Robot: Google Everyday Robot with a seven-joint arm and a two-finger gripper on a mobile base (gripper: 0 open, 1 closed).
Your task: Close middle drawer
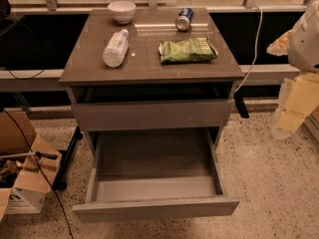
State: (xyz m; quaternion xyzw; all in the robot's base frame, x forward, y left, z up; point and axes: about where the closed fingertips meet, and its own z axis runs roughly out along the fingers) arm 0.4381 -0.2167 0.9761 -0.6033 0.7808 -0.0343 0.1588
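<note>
Nearest the camera, the middle drawer stands pulled far out of the table, its plain flat front low in the view and its bare grey inside open to sight. It is the one drawer drawn out this far. To its left, on the speckled floor, sit open cardboard boxes with a dark cable trailing across them.

Behind and above the open drawer is one more grey front, the upper front, with a dark gap between it and the table's top. That makes two fronts in sight.

The pincer hangs at the right edge of the view, off to the right of the table and well apart from the middle drawer, higher than the drawer's front and touching nothing. It is spread wide open, though it shows only as a pale yellowish shape.

On the table top lie four things, one of each:
- a plastic bottle, on its side at the left
- a green snack bag, lying flat to the bottle's right
- a can, behind the bag
- a white bowl, at the far left
</note>
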